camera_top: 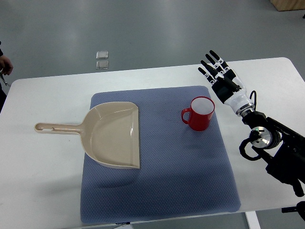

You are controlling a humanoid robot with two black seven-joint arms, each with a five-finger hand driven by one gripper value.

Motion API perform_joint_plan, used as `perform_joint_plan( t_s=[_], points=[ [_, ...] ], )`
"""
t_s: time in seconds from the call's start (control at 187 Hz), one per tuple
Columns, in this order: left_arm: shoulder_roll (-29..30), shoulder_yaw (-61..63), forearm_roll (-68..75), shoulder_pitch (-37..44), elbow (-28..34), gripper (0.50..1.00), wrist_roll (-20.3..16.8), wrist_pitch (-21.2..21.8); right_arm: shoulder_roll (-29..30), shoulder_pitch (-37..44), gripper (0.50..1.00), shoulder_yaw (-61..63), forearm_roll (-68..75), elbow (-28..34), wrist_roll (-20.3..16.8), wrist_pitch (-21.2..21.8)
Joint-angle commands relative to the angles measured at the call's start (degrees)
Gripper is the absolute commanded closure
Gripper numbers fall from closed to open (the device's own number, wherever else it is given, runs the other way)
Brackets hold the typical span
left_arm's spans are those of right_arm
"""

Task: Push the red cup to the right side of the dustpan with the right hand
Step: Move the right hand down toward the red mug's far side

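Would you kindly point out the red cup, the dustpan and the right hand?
red cup [200, 119]: top view, outer wall.
dustpan [114, 138]: top view, middle of the pan.
right hand [224, 81]: top view, palm.

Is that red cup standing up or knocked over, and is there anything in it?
Standing upright. The red cup rests on the blue mat, its round opening facing up; the white inside looks empty.
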Motion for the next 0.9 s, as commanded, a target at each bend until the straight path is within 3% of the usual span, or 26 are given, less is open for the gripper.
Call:
perform_joint_plan(
  t_s=[0.0, 0.155, 0.418, 0.68, 0.894],
  points=[
    [0.00, 0.00, -0.05, 0.00, 0.02, 0.500, 0.12, -0.07, 0.09, 0.00, 0.566, 0.00, 0.00, 0.09, 0.00, 0.00],
    [0.00, -0.09, -0.05, 0.00, 0.02, 0.500, -0.05, 0.02, -0.09, 0.09, 0.566, -0.09, -0.62, 0.09, 0.00, 0.44],
    [0.00, -0.09, -0.05, 0.00, 0.11, 0.500, -0.05, 0.02, -5.01, 0.09, 0.566, -1.05, -12.74, 3.16, 0.00, 8.00],
    [0.00, 0.00, 0.04, 0.00, 0.02, 0.500, -0.05, 0.02, -13.36, 0.18, 0.566, -4.74, -30.50, 9.23, 0.35, 8.27],
    [0.00, 0.00, 0.04, 0.00, 0.02, 0.500, 0.12, -0.07, -14.68, 0.18, 0.566, -5.01, -38.85, 10.02, 1.85, 6.68]
  ],
)
